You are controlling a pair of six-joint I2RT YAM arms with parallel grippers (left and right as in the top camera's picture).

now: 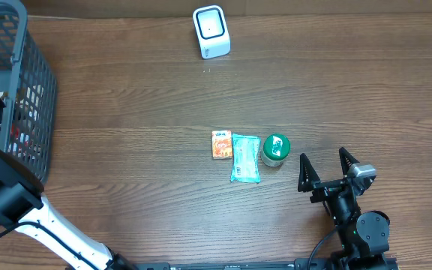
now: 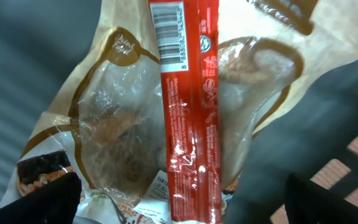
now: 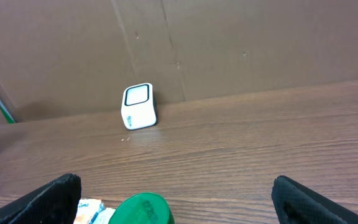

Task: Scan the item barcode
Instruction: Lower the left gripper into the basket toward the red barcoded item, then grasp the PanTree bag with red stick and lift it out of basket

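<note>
Overhead, we see a brown wood-grain table (image 1: 126,112) with a grey mesh basket (image 1: 32,82) at its far left corner. The left arm (image 1: 51,225) reaches up from the near edge into that basket. The right arm (image 1: 355,217) sits at the near right. The right gripper (image 1: 327,168) has its two dark fingers spread wide with nothing between them, and it is apart from the goods on the table. A white barcode scanner (image 1: 211,31) stands at the far edge, its window facing up and toward the arms, and the right wrist view shows it against a brown cardboard wall (image 3: 241,43). Mid-table lie three items in a row: an orange packet (image 1: 221,144), a teal packet (image 1: 245,157) just beside it, and a green-lidded jar (image 1: 275,149) touching or nearly touching the teal one. Inside the basket, the left wrist view shows the left gripper (image 2: 182,196) with its fingers (image 2: 48,199) parted to the frame's lower corners, gripping nothing. Beneath it lies a long red stick packet (image 2: 188,112), barcode (image 2: 168,34) facing up at its far end. The packet rests across clear, tan-edged snack bags (image 2: 114,130). We cannot tell whether the fingers touch the bags.
</note>
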